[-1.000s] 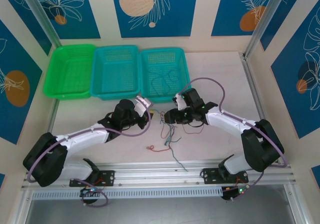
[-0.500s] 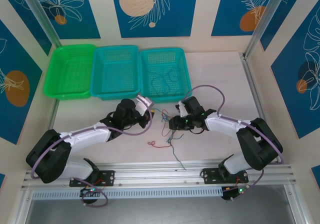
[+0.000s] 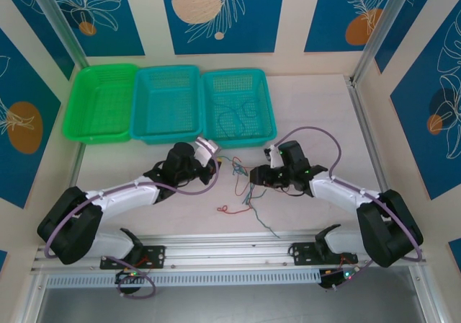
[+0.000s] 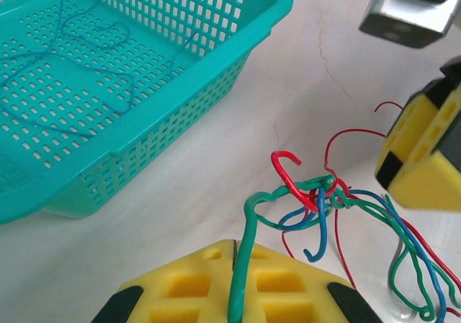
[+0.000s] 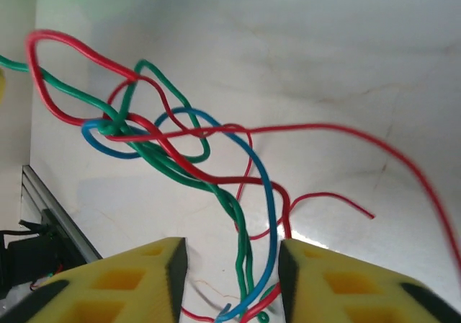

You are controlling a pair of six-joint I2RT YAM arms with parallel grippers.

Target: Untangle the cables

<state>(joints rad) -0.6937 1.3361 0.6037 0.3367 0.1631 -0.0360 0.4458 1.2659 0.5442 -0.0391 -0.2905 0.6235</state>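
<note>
Cables (image 4: 317, 197) are seen knotted between the two grippers, just beside a teal basket (image 4: 238, 42). One green strand (image 4: 245, 226) is pinched by the closed left gripper (image 4: 234, 254). Green, blue and red strands are straddled, apparently unclamped, by the part-open right gripper (image 5: 232, 272).

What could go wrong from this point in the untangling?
1. The left gripper pinches only the green cable. Pulling it away may tighten the knot instead of loosening it.
2. The right gripper straddles several strands, the blue cable among them, with its jaws apart. Closing may grab them together and drag the whole bundle.
</note>
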